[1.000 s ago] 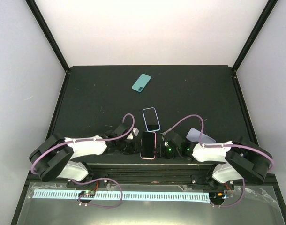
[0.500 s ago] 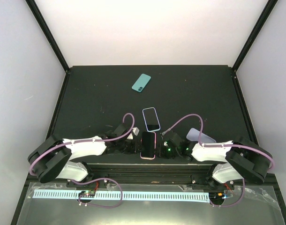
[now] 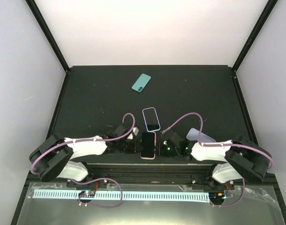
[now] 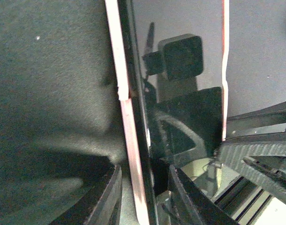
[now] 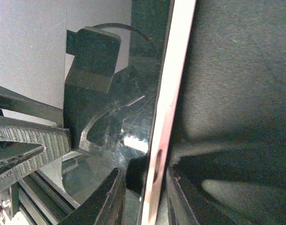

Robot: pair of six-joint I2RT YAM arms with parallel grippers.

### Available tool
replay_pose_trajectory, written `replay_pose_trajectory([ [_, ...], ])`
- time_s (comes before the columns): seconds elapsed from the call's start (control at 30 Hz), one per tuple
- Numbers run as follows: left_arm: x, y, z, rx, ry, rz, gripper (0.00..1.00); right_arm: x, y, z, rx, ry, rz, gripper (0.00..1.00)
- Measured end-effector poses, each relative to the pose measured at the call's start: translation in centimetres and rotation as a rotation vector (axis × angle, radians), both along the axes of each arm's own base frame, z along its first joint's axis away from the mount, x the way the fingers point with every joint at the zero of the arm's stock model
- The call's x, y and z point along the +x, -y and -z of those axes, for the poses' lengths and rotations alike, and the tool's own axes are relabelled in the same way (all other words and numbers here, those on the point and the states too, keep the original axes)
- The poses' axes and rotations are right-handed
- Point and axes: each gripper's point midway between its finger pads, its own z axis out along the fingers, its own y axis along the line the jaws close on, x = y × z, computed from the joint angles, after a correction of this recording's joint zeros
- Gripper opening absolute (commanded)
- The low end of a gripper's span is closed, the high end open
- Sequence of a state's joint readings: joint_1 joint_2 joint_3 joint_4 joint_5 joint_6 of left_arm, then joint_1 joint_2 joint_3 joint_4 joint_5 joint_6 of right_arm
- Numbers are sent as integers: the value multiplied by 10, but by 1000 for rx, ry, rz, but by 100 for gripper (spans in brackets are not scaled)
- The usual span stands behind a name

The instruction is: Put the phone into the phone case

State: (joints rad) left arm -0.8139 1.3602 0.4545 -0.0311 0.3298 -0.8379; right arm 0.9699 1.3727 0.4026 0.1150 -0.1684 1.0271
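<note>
**Phone [image 3: 141, 82] already in its case: both tools are at the rims**

It is seen lying at the near middle of the desk [image 3: 96, 93], in its pink phone case [image 3: 200, 136]. Neither is held. The left tool [image 4: 143, 197] and right tool [image 5: 143, 197] are each parted slightly, astride the rims of the pink-rimmed phone [image 3: 148, 145].

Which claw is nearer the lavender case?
Right. The right claw is at the right edge of the pink-rimmed phone, toward the lavender case; the left claw is at its left edge.
</note>
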Motion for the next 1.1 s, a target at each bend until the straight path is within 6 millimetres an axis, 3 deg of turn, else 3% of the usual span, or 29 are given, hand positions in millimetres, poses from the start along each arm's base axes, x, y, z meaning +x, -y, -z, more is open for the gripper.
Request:
replay_pose_trajectory([
  [0.4, -1, 6, -7, -41, 2, 21, 14, 1, -5, -1, 44, 4, 4, 29],
  [1.1, 1, 7, -1, -29, 9, 29, 17, 4, -3, -3, 170, -38, 57, 31],
])
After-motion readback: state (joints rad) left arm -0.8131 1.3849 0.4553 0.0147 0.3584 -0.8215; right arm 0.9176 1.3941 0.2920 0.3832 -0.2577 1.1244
